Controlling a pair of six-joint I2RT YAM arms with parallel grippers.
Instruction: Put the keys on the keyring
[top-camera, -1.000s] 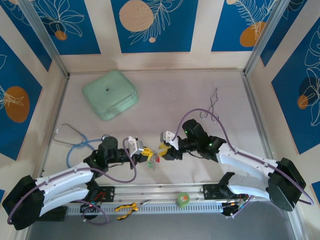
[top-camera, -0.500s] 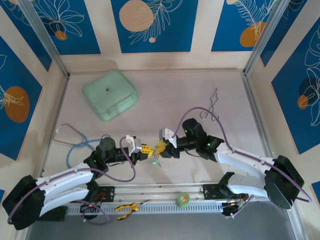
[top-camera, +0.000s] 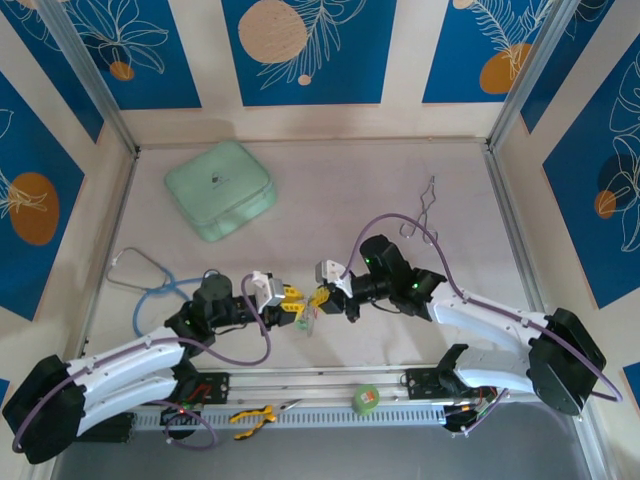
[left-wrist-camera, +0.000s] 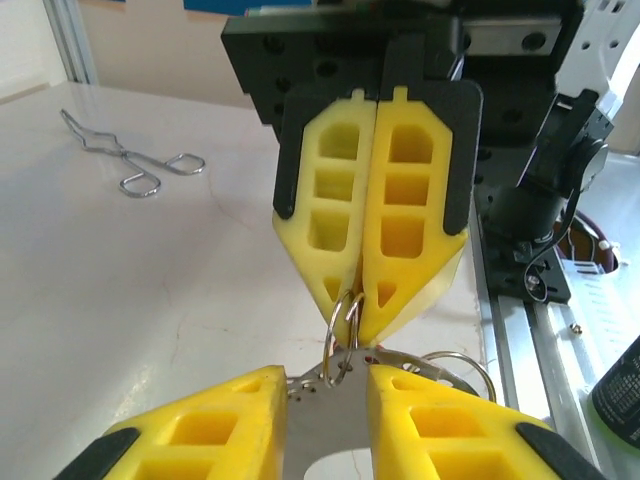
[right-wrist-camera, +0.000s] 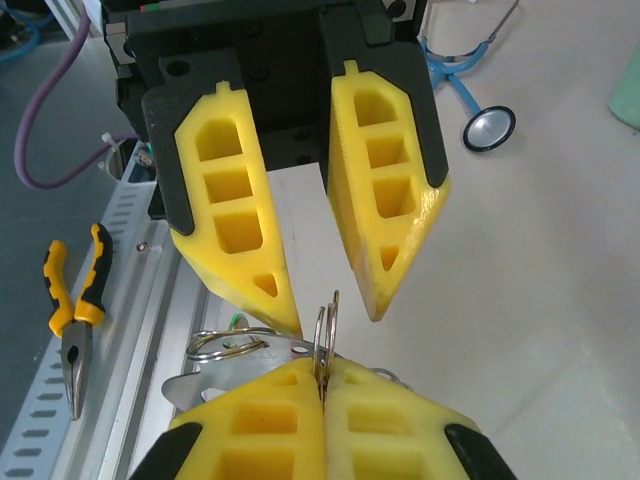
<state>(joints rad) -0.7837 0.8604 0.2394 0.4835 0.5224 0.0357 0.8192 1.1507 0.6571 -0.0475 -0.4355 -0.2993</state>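
- Top view: the left gripper (top-camera: 292, 305) and the right gripper (top-camera: 322, 298) are meeting tip to tip just inside the near edge of the table (top-camera: 350, 190), about mid-width.
- The keys (top-camera: 308, 322) are showing as a tiny bunch with a green spot just below the two tips, too small to tell apart.
- A mint-green case (top-camera: 220, 190) is sitting toward the far-left corner, a stethoscope (top-camera: 165, 289) by the left edge and wire tongs (top-camera: 425, 215) toward the far-right corner. Pliers (top-camera: 250, 418) and a green tape roll (top-camera: 367, 399) are lying on the rail along the near edge.
- Left wrist view: the right gripper (left-wrist-camera: 358, 325) is pressing its fingers together, the tips pinching the keyring (left-wrist-camera: 345, 318), a small silvery split ring standing on edge.
- The left gripper (left-wrist-camera: 322, 385) is holding its fingers apart. A flat silver piece (left-wrist-camera: 325, 425) is showing in the gap; I cannot tell whether they are touching it. A larger ring (left-wrist-camera: 455, 362) is lying just right of it.
- Right wrist view: the right gripper (right-wrist-camera: 322, 375) is clamping the keyring (right-wrist-camera: 325, 330), which is poking up between the parted tips of the left gripper (right-wrist-camera: 332, 315).
- The flat silver piece (right-wrist-camera: 215, 385) and the larger ring (right-wrist-camera: 225, 343) are showing just left of the closed fingers.
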